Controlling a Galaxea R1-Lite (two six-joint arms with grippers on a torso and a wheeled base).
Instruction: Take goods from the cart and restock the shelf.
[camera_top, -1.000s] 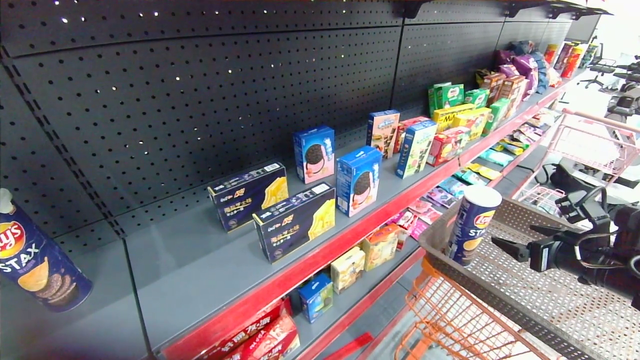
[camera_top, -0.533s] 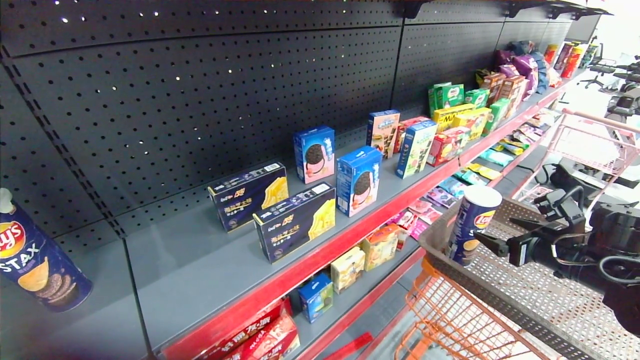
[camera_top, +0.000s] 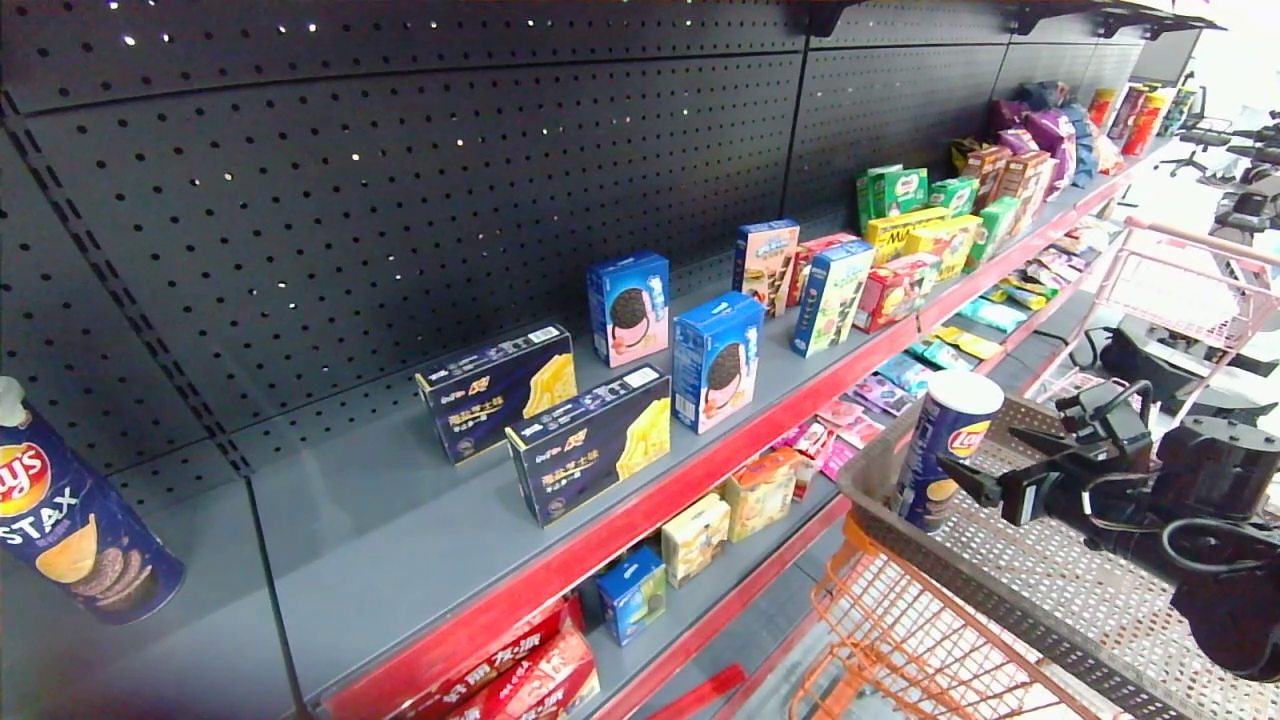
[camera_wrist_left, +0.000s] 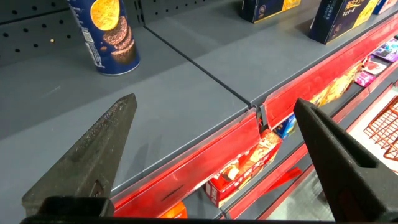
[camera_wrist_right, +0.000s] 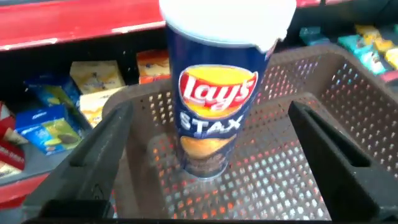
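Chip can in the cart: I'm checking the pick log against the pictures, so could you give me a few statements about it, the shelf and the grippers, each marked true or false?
1. The chip can stands upright in the cart's brown perforated basket. True.
2. The right gripper is shut on that can. False: it is open, with a finger on either side of the can and a gap showing at each in the right wrist view.
3. A second chip can lies on its side on the shelf. False: it stands upright there.
4. The left gripper is open above the grey shelf and holds nothing. True.
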